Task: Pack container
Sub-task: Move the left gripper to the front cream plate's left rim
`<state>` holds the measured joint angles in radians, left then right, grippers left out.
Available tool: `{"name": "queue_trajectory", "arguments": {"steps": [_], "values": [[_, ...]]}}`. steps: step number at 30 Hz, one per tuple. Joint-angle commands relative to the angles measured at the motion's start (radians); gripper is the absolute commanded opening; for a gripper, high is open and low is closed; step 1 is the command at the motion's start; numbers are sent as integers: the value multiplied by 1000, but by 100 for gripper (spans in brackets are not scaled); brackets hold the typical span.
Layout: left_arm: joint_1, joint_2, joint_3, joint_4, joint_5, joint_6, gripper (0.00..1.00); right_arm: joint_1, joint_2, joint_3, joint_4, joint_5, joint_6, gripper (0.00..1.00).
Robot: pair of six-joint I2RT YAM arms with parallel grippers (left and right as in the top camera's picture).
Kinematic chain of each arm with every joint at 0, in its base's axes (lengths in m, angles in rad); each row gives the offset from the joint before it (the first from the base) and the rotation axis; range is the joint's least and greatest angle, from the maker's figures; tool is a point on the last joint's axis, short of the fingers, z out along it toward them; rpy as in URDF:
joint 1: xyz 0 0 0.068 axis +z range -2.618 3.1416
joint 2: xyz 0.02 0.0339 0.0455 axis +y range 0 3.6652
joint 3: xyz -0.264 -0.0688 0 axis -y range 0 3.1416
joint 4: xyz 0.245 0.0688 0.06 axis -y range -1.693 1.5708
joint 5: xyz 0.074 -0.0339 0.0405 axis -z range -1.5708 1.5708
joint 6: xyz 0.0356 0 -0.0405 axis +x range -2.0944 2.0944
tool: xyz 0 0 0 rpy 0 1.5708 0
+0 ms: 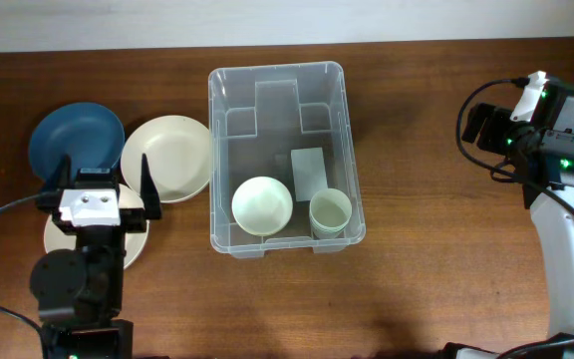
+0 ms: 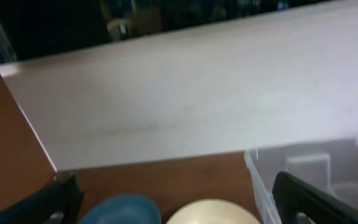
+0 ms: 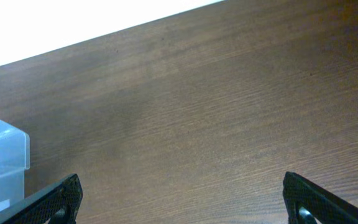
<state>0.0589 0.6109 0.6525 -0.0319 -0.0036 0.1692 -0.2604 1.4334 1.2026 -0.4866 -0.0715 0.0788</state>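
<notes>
A clear container sits mid-table on a dark wood table, with a pale bowl and cup inside. Left of it lie a blue plate and a cream plate. A third plate is under the left gripper, whose fingers are apart and empty. The right gripper, far right, is likewise apart and empty. A white surface lies beyond the table.

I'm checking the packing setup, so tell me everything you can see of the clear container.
The container is a large rectangular bin of clear plastic with a rounded rim and stepped corners. It stands upright and lidless on the brown table. Inside, at the robot's end, sit a pale bowl and a pale green cup; a white label shows on its base.
</notes>
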Motion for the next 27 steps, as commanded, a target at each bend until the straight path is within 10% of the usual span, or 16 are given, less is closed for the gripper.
{"name": "queue_trajectory", "arguments": {"steps": [1, 18, 27], "values": [[-4, 28, 8, 6, -43, 15, 100, -4, -11, 11, 2, 2, 8, 99], [312, 444, 86, -37, -192, -533, 100, -4, -11, 11, 2, 2, 8, 99], [551, 470, 86, -212, 6, -569, 100, -4, -11, 11, 2, 2, 8, 99]]}}
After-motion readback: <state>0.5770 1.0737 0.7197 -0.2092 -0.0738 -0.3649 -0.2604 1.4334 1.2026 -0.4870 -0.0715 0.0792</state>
